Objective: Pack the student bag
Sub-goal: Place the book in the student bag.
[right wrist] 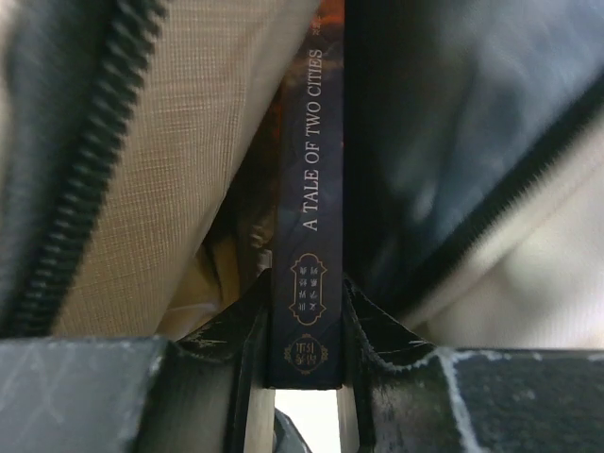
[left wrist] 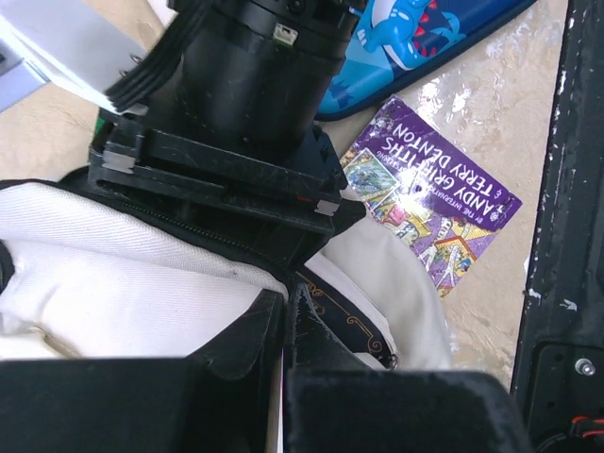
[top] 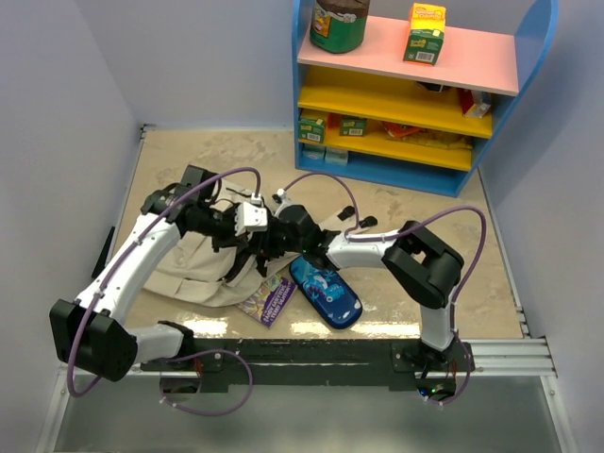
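Observation:
The beige student bag [top: 193,269] lies on the table left of centre, with its zip mouth held open. My left gripper [top: 247,247] is shut on the dark rim of the bag's mouth [left wrist: 241,250]; in the left wrist view the gripper [left wrist: 286,307] pinches that edge. My right gripper [top: 276,242] is shut on a dark navy book, "A Tale of Two Cities" [right wrist: 311,189]. It holds the book by the spine, part way inside the bag between the beige wall [right wrist: 189,160] and the dark lining [right wrist: 444,142]. The right gripper [right wrist: 310,302] clamps the spine on both sides.
A purple paperback [top: 269,298] and a blue zip pencil case [top: 326,293] lie on the table just right of the bag; both also show in the left wrist view, the paperback [left wrist: 434,208] and the case [left wrist: 415,38]. A coloured shelf [top: 406,94] stands at the back.

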Robot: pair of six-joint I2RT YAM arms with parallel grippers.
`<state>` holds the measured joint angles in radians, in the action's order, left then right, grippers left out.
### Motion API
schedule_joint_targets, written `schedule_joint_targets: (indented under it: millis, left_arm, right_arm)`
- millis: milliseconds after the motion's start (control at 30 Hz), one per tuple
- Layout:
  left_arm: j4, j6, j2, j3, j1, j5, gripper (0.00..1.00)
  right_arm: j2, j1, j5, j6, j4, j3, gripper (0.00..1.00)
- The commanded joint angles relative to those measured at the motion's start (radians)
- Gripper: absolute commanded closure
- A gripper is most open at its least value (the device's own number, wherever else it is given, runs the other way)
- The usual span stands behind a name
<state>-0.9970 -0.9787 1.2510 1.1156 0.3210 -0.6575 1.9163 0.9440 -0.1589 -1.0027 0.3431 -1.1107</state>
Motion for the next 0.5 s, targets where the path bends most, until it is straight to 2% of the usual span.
schedule_joint_targets:
  millis: [0,67,233,400,467]
  left_arm:
    - [-0.005,-0.009,-0.007,0.127,0.009,-0.165,1.0]
    - [-0.031,-0.018,-0.009,0.139,0.009,-0.172,1.0]
    - [-0.071,-0.048,-0.036,0.132,0.009,-0.16,1.0]
    - [-0.071,-0.063,-0.071,0.092,0.009,-0.152,1.0]
    - [-0.068,-0.063,-0.074,0.081,0.007,-0.149,1.0]
  right_arm:
    - [-0.017,0.015,-0.072,0.003,0.46,0.034,1.0]
    - [0.03,0.013,-0.099,-0.014,0.537,-0.007,1.0]
    - [0.127,0.022,0.046,-0.017,0.524,-0.124,1.0]
    - [0.182,0.033,0.176,-0.01,0.394,-0.227,1.0]
    - [0.223,0.045,0.2,0.028,0.241,-0.332,1.0]
